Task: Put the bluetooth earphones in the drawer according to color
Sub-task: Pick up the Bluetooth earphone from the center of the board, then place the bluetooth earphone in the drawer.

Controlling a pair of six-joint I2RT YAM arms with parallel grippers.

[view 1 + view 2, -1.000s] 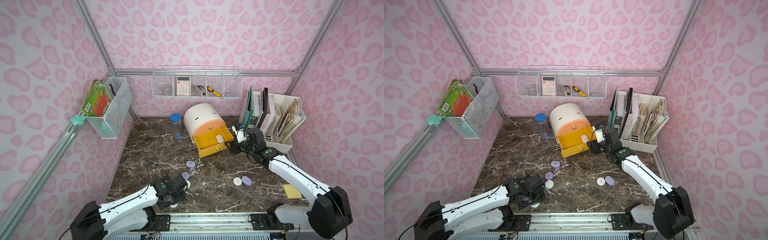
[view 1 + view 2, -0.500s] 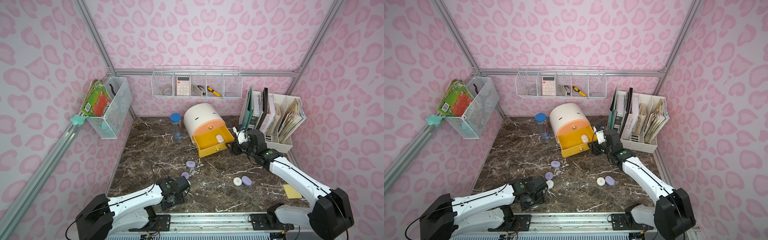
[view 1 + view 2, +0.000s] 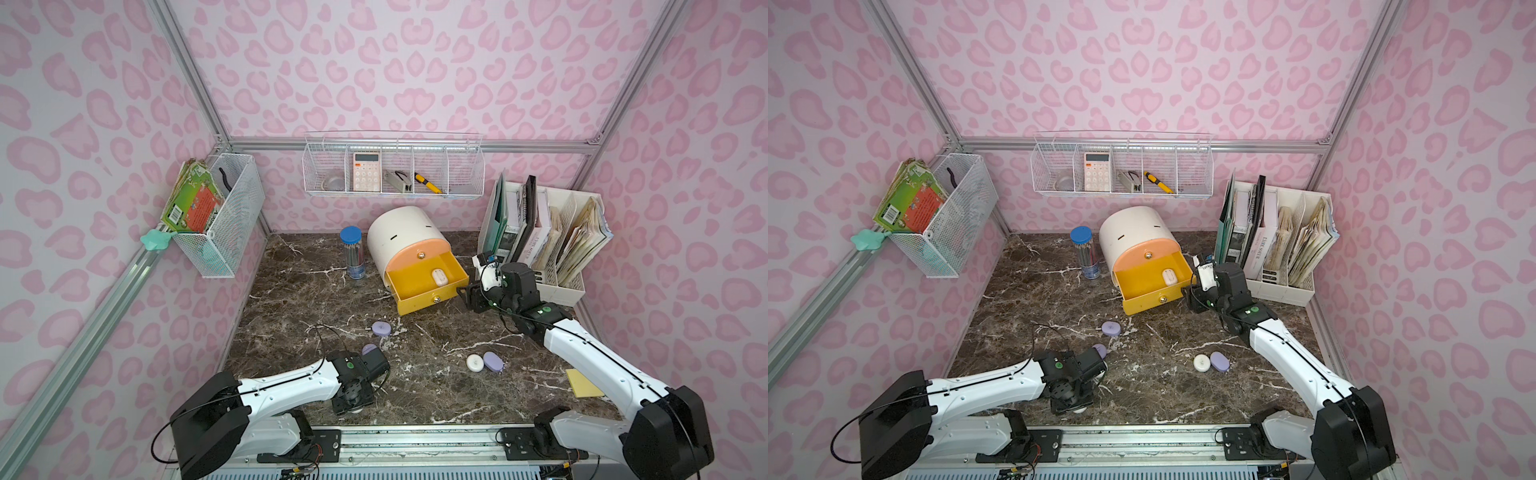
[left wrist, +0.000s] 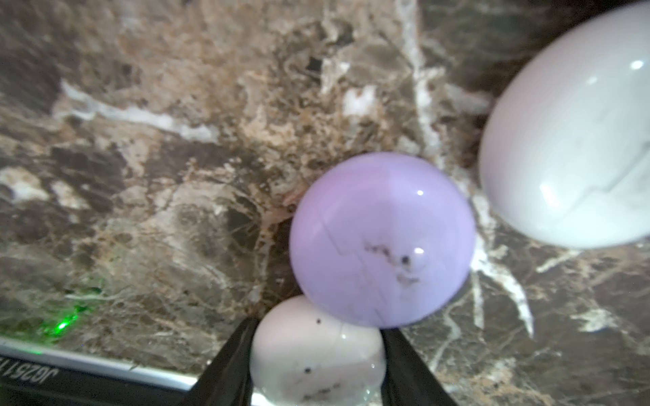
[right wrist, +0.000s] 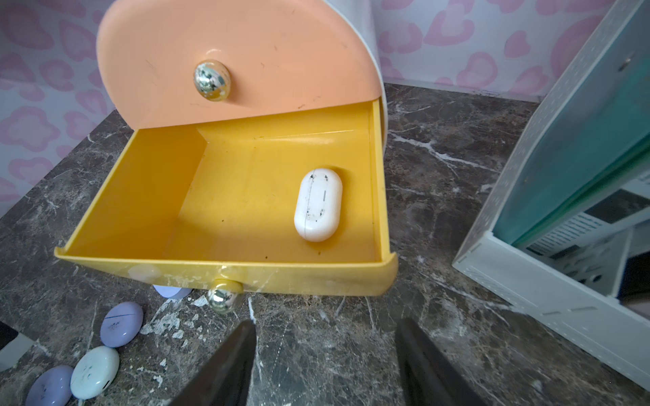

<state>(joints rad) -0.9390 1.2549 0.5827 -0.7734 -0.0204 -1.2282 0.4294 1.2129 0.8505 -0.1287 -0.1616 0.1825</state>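
The white cabinet (image 3: 401, 232) has its yellow drawer (image 3: 419, 293) pulled out, with one white earphone case (image 5: 318, 204) lying in it. The peach drawer (image 5: 239, 59) above is closed. My left gripper (image 4: 316, 327) points down near the table's front edge, both fingers against a white earphone case (image 4: 316, 358). A purple case (image 4: 381, 242) touches it, and a pale case (image 4: 569, 147) lies beyond. My right gripper (image 5: 326, 321) is open and holds nothing, just beside the yellow drawer's front. More cases lie on the marble: purple (image 3: 381, 328), white (image 3: 474, 362), purple (image 3: 493, 361).
A pencil tube with a blue lid (image 3: 352, 251) stands left of the cabinet. The white file rack (image 3: 548, 249) fills the back right corner. Wire baskets hang on the back wall (image 3: 392, 170) and the left wall (image 3: 220, 216). A yellow sticky note (image 3: 584, 382) lies front right.
My left gripper has shifted slightly, dropped a little and closed onto the white case. The right arm has hardly moved.
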